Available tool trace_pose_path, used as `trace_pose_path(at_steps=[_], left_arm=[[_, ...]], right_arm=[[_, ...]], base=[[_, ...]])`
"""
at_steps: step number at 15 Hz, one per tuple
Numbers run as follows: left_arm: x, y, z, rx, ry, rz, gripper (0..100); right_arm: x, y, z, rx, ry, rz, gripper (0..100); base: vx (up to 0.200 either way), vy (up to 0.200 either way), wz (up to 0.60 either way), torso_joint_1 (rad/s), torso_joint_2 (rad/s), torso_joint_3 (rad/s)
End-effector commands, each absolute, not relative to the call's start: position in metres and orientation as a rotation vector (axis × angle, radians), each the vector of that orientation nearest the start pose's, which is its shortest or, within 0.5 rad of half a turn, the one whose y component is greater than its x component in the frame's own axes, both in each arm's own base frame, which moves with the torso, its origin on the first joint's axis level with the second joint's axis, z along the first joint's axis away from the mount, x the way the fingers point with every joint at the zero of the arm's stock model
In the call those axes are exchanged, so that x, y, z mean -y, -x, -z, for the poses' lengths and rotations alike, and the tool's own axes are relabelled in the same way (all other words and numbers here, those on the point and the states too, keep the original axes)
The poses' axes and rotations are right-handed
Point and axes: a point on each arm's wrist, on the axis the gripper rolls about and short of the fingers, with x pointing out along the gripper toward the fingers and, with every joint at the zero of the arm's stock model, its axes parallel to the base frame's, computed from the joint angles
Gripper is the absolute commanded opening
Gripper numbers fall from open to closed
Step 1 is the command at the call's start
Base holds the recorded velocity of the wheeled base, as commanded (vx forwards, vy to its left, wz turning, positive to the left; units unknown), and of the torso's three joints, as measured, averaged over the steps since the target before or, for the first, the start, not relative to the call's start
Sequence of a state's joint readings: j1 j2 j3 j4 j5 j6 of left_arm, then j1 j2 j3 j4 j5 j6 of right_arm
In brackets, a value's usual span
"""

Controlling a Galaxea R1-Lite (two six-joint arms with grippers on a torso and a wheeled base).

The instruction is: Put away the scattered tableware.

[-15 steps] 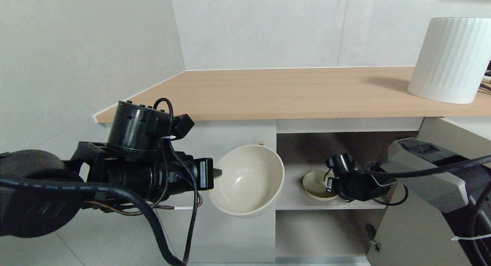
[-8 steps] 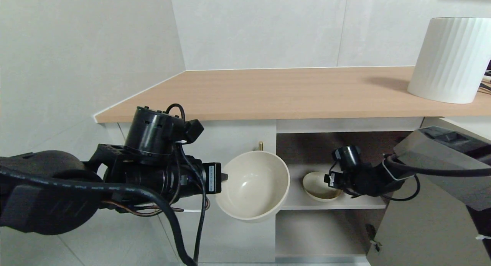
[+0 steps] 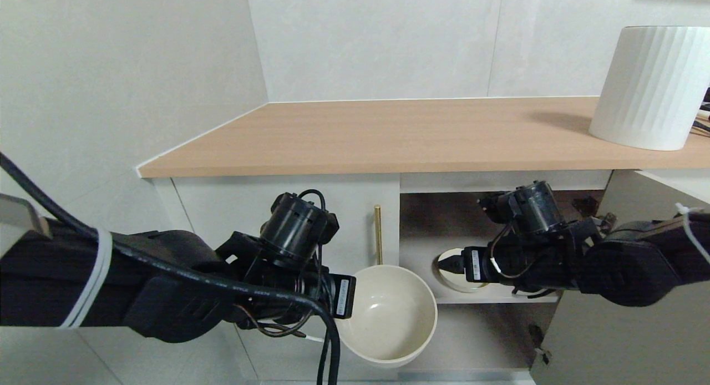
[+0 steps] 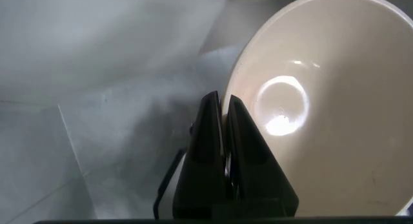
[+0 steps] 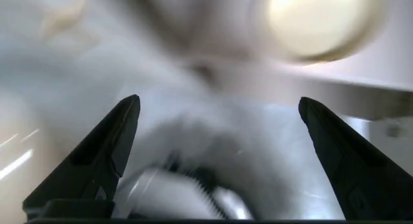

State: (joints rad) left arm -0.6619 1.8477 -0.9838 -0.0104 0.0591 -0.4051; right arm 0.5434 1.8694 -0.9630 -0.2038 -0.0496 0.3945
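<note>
Bowl (image 3: 388,318): cream, rigid, glossy. Probably slick, chips if knocked, moderate weight. It's hanging in the air, low in front of the cabinet (image 3: 288,207) beside the lower open compartment, mouth tipped up toward the head cam. Left end effector (image 4: 222,102) is clenched on the rim, one finger inside and one outside. A thin-wall pinch like that can pivot, so go slow. Right end effector (image 5: 219,140) is spread wide and empty at the shelf (image 3: 499,299), close to the small dish (image 3: 450,280).
</note>
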Motion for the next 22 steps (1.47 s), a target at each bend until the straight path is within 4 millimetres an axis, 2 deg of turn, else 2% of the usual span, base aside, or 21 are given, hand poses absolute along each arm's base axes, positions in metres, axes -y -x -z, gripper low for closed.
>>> trace_pose_path(at_steps=[1, 4, 7, 13, 14, 22], left_arm=[[0.202, -0.254, -0.116, -0.937, 0.044, 0.392, 0], [0.206, -0.252, -0.113, -0.933, 0.025, 0.378, 0], [0.208, -0.251, -0.114, -0.929, 0.02, 0.381, 0], [0.209, -0.25, -0.114, -0.929, 0.016, 0.385, 0], [0.209, -0.25, -0.114, -0.929, 0.016, 0.385, 0], [0.209, -0.25, -0.114, -0.929, 0.017, 0.383, 0]], right_arm=[[-0.178, -0.254, -0.157, -0.709, -0.163, -0.425, 100], [-0.196, -0.238, -0.146, -0.767, -0.114, -0.486, 100], [-0.207, -0.241, -0.127, -0.817, -0.083, -0.484, 100], [-0.213, -0.245, -0.115, -0.847, -0.066, -0.474, 100], [-0.213, -0.245, -0.115, -0.847, -0.066, -0.475, 0], [-0.213, -0.245, -0.114, -0.85, -0.064, -0.477, 0]], base=[[0.0, 0.0, 0.0, 0.0, 0.0, 0.0], [0.0, 0.0, 0.0, 0.0, 0.0, 0.0], [0.0, 0.0, 0.0, 0.0, 0.0, 0.0], [0.0, 0.0, 0.0, 0.0, 0.0, 0.0], [0.0, 0.0, 0.0, 0.0, 0.0, 0.0], [0.0, 0.0, 0.0, 0.0, 0.0, 0.0]])
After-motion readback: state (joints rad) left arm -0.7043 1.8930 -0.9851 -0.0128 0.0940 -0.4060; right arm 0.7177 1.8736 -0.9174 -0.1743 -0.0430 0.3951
